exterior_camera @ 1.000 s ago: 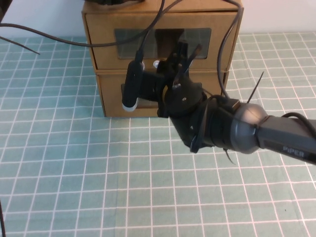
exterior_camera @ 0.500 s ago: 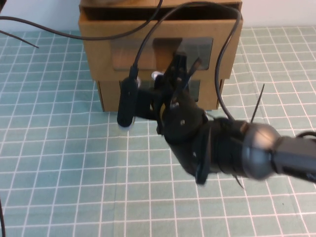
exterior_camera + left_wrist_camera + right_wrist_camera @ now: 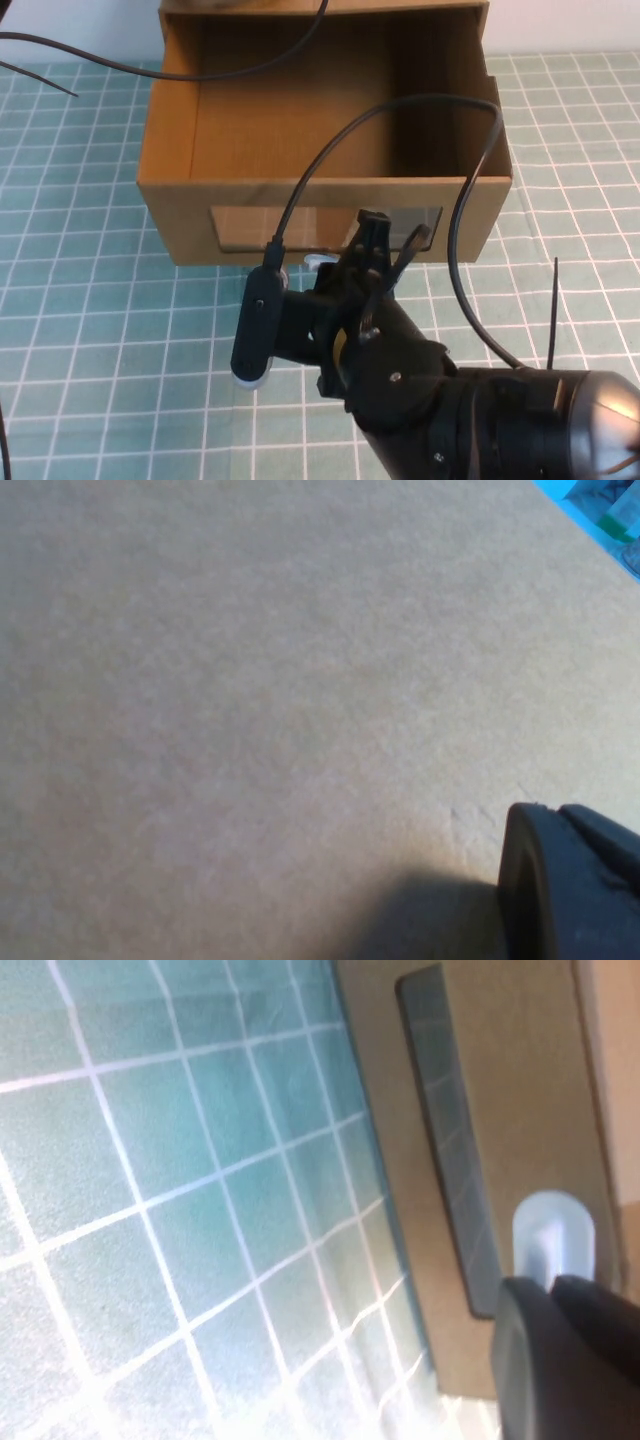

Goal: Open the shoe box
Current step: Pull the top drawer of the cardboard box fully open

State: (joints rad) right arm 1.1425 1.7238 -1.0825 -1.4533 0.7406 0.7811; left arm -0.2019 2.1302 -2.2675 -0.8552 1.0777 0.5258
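"Well, where does the box sit from the tool?"

"The brown cardboard drawer-style shoe box point(image 3: 180, 215) is directly ahead of the right gripper point(image 3: 395, 228), with its front wall at the tips. The drawer stands well out, so I'd judge it open or nearly so."

"And the jaws?"

"Pressed together at the clear plastic window point(image 3: 250, 228) in that front wall. I can't tell whether they nip the card edge. A small pale rounded tab point(image 3: 553, 1235) is held between them, but I can't say what it belongs to."

"The other arm?"

"The left gripper point(image 3: 570, 880) is close against a plain cardboard face. I cannot tell whether it is spread or closed."

"How will the box handle?"

"Light, I'd guess. It should be stiff along the folds, but the thin walls would crease under a hard pinch. The window's edge looks the best hold, drawn straight back toward the arm so the drawer doesn't skew over the green gridded mat point(image 3: 90, 330)."

"Any writing?"

"None that can be read."
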